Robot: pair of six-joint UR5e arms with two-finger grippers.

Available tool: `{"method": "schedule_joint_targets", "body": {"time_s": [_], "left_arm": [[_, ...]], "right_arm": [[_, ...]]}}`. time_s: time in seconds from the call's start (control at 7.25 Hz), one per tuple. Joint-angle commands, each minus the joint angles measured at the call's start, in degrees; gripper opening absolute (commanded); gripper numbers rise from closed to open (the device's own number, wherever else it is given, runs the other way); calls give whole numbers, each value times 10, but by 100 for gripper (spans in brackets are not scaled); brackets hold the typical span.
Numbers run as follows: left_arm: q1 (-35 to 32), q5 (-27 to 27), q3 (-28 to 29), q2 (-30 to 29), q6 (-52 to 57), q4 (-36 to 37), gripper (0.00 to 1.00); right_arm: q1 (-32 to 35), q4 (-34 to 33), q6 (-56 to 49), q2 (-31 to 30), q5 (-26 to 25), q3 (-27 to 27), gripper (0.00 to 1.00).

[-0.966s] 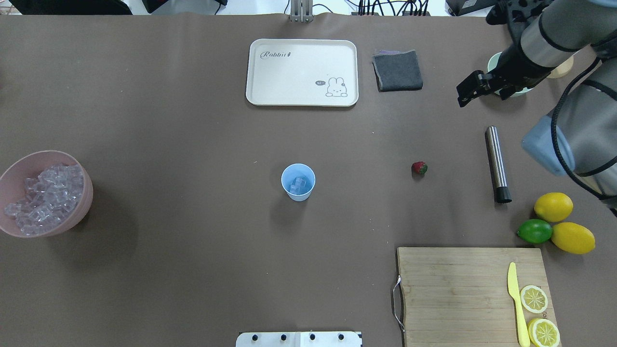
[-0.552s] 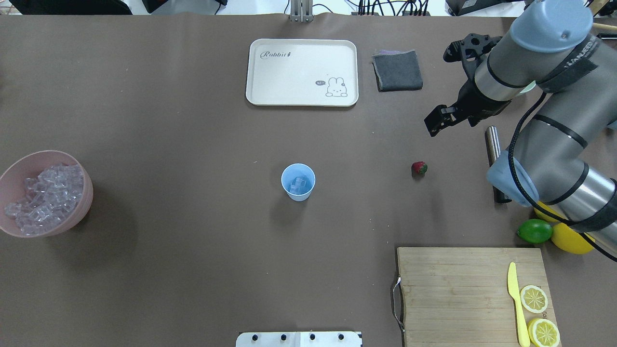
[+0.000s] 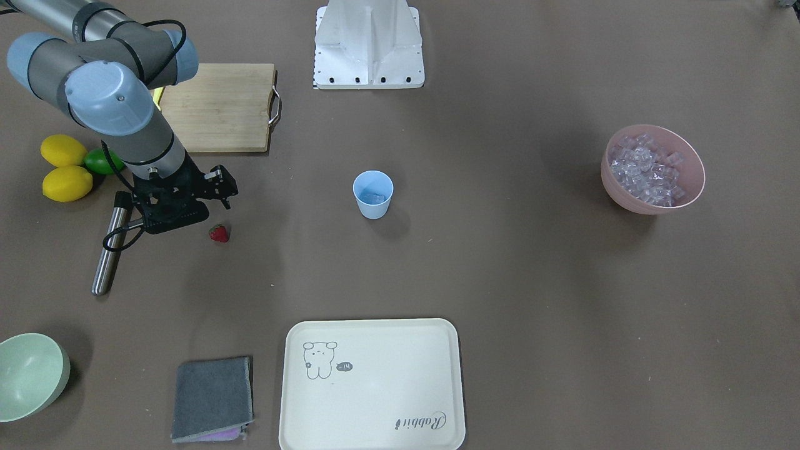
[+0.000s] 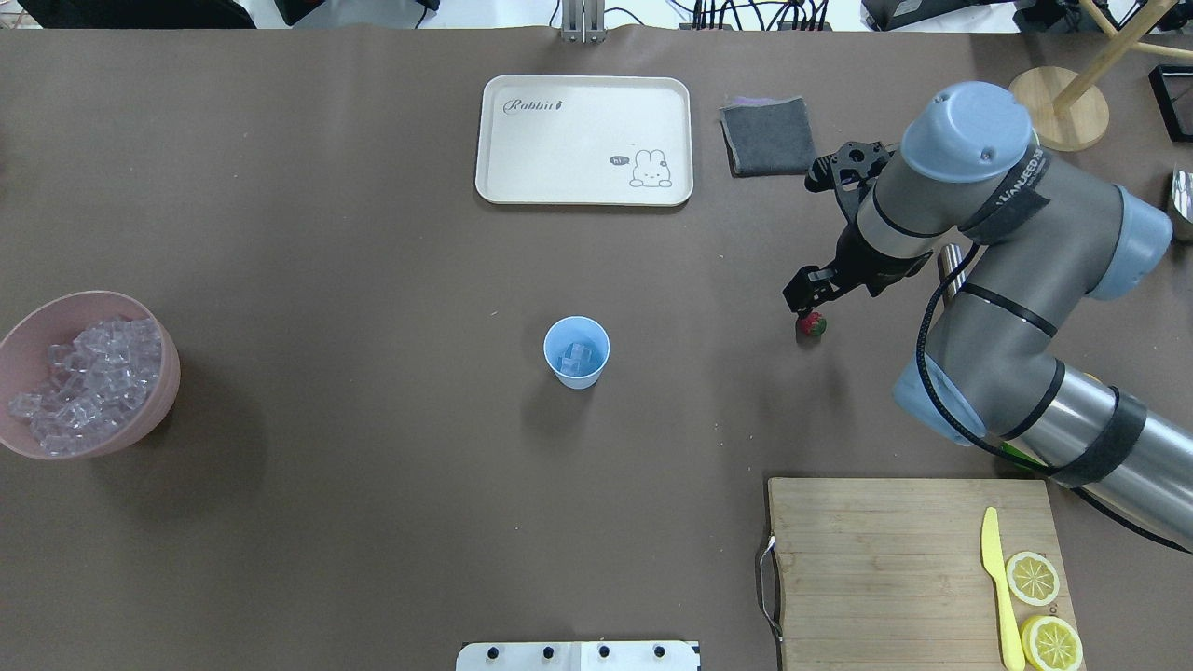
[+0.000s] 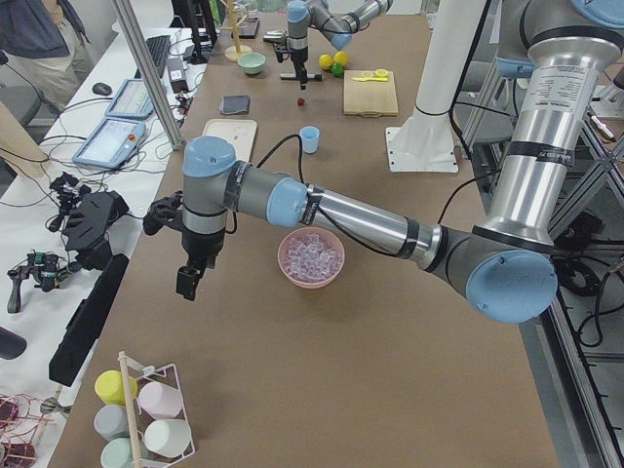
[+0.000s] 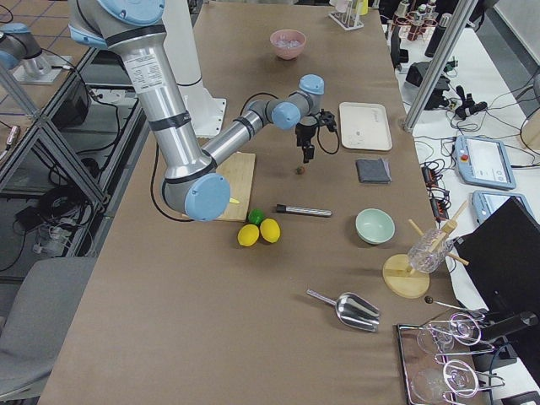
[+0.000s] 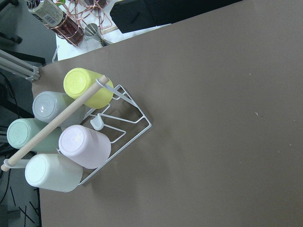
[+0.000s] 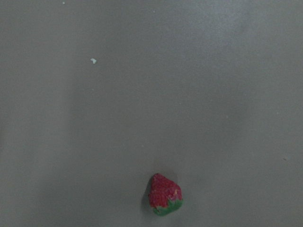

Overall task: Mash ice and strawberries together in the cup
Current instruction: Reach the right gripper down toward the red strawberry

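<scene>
Right gripper [image 4: 803,291], empty (jaw opening not discernible), hanging over the worktop [image 4: 373,485]; strawberry [image 4: 811,324] lies just to its robot-ward side, well to the right of the cup [image 4: 576,351].

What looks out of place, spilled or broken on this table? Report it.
Nothing is spilled or broken. The cup stands upright with ice inside, the pink bowl holds its ice, and the strawberry lies whole on the table beside the right gripper. The only stray bit is a tiny pale crumb near the strawberry.
</scene>
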Motion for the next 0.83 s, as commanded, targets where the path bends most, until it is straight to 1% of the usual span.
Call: {"method": "schedule_joint_targets", "body": {"time_s": [0.0,0.14,0.55,0.69], "left_arm": [[-4,0,-2,7,0,-8,97],[-3,1,2,7,1,-8,97],[-2,1,3,1,-1,-7,97],[-2,1,3,0,-2,-7,97]], "right_arm": [[-19,129,41,3,-6,-90,100],[-20,132,42,5,-11,-99,100],[-23,133,42,5,-13,-101,99],[-22,133,42,5,-13,-96,72]]}}
